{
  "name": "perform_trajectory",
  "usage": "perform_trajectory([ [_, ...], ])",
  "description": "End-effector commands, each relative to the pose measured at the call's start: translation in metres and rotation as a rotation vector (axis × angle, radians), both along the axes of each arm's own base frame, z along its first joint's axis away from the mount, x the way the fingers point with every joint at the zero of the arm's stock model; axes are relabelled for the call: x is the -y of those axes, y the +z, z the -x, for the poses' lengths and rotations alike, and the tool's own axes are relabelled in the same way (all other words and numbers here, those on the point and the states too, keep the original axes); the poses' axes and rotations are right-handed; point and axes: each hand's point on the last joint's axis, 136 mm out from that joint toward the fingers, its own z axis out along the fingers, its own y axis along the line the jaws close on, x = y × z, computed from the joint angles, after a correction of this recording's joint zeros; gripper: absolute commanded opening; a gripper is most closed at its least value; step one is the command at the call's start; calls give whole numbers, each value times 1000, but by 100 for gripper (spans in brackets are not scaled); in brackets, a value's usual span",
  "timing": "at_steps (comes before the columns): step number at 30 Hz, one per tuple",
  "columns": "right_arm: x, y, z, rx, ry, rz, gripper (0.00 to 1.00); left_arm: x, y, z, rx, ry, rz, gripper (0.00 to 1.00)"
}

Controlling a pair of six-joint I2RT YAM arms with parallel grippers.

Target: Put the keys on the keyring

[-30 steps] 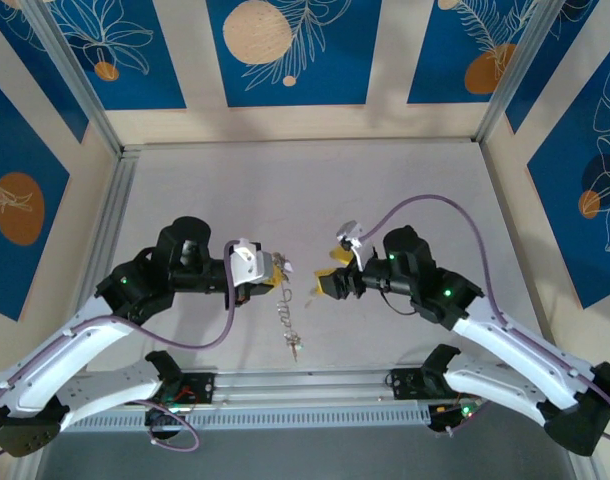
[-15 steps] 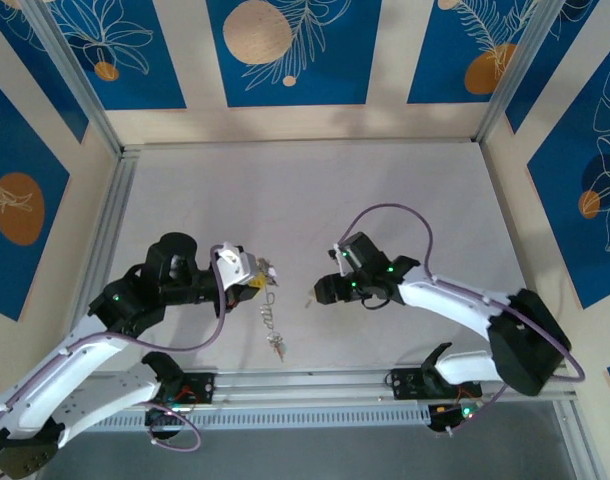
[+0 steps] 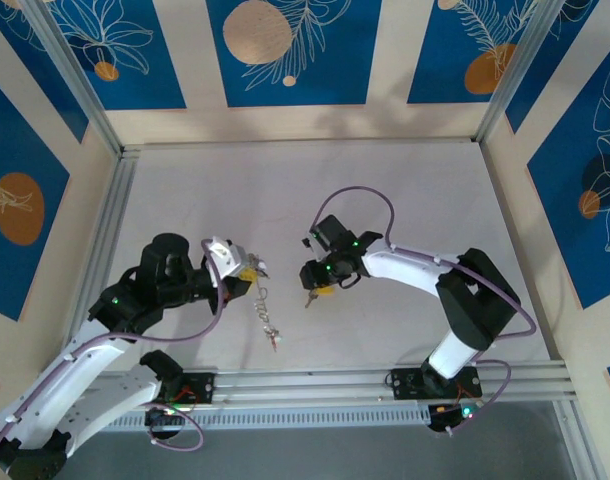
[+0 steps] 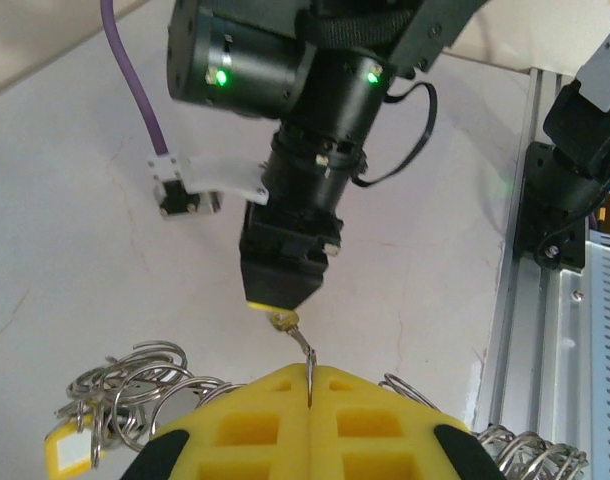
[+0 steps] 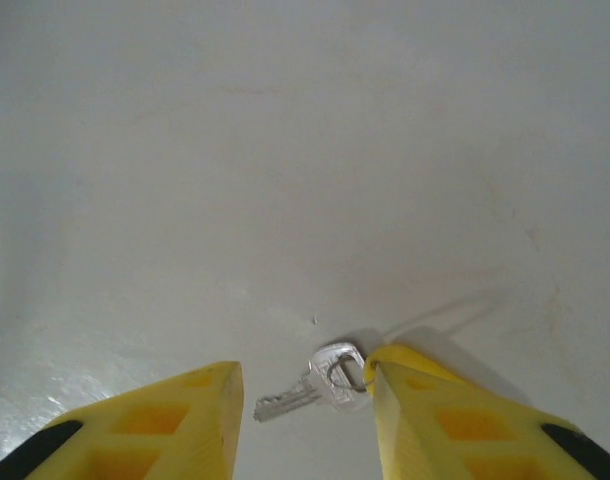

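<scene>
Right claw (image 5: 305,366) part open over a loose key (image 5: 315,386), key head against one finger, nothing gripped. Left claw (image 4: 310,372) pinched shut on the keyring (image 4: 308,358) wire; we can't see most of the loop, and the bunched keys (image 4: 125,390) are cut off at frame edge. Pale table (image 5: 285,150), blue leaf-print walls (image 3: 295,50). Loose key lies flat, blade pointing across the gap.

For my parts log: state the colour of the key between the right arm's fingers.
The key is silver, clearest in right wrist view.
</scene>
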Motion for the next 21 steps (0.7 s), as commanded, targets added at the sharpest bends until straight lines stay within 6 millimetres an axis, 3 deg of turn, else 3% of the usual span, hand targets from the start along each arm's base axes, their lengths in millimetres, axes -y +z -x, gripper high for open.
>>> perform_trajectory([
  [1,12,-10,21,-63,-49,101,39,5,17,-1,37,-22,76,0],
  [16,7,-35,4,-85,-104,124,39,4,28,5,52,-46,132,0],
  [21,7,-38,4,-86,-102,125,32,3,29,6,56,-48,137,0],
])
